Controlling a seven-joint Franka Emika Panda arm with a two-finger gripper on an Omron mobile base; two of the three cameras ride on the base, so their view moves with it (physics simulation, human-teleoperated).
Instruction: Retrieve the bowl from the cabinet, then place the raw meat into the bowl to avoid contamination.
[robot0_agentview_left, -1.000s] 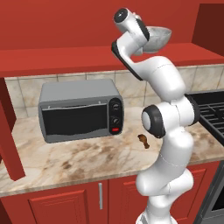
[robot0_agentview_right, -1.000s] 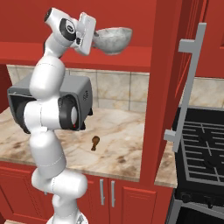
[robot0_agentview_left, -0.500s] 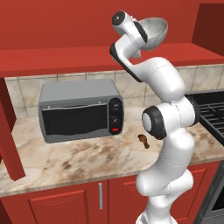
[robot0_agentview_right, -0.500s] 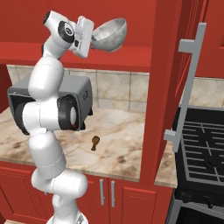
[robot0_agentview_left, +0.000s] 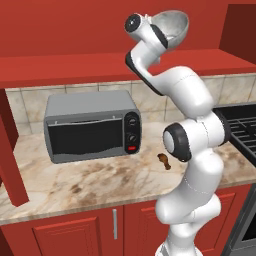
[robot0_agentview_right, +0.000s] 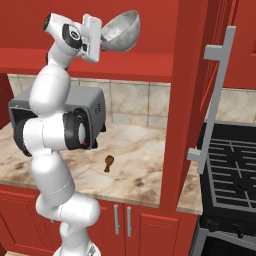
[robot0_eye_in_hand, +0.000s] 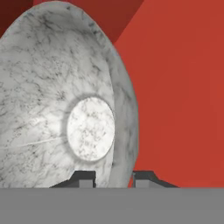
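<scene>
The gray mottled bowl hangs high in front of the red wall cabinet, tipped onto its side. My gripper is shut on the bowl's rim. In the hand view the bowl shows its pale inside on the left, its rim pinched by my gripper, with one fingertip on each side of it. The raw meat, a small brown drumstick, lies on the marble counter below, right of the toaster oven.
A gray toaster oven stands at the back of the counter. The cabinet's open door, with a long silver handle, juts out at the right. A black stove adjoins the counter's right end.
The jaws still hold the bowl's rim. The bowl, upright a second ago, has tipped over onto its side and risen slightly.
</scene>
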